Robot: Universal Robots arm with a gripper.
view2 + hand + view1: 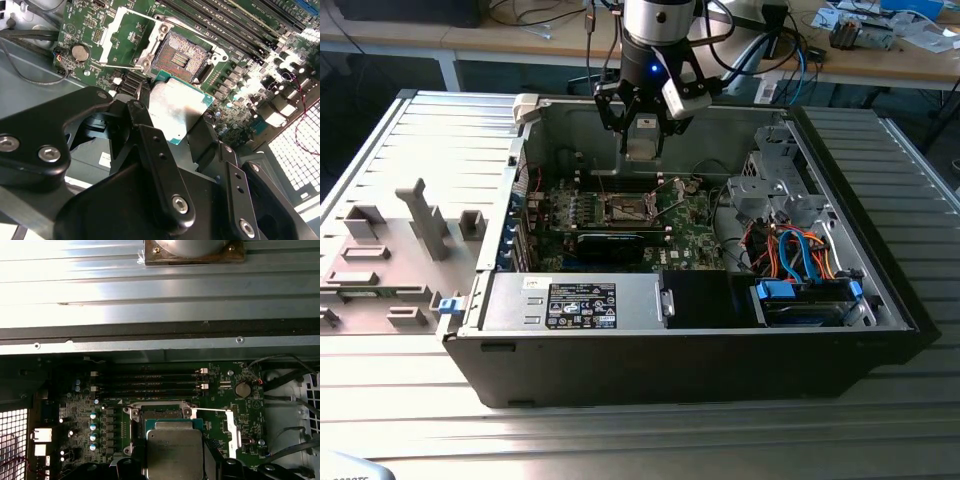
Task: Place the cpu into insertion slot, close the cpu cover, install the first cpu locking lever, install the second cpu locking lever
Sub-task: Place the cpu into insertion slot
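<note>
Though aloft, cpu (176,112) near insertion slot (181,57).

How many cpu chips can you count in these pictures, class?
1. The cpu is held in the gripper, not yet in the insertion slot, whose cpu cover is swung open. Another could lie hidden elsewhere in the computer case.

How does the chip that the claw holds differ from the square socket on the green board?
The cpu has a plain silvery-grey top; the insertion slot has a dark centre inside a metal rim. The cpu hangs in the gripper, above the board; the insertion slot sits fixed in the board, empty and uncovered. Both are square and close in size.
</note>
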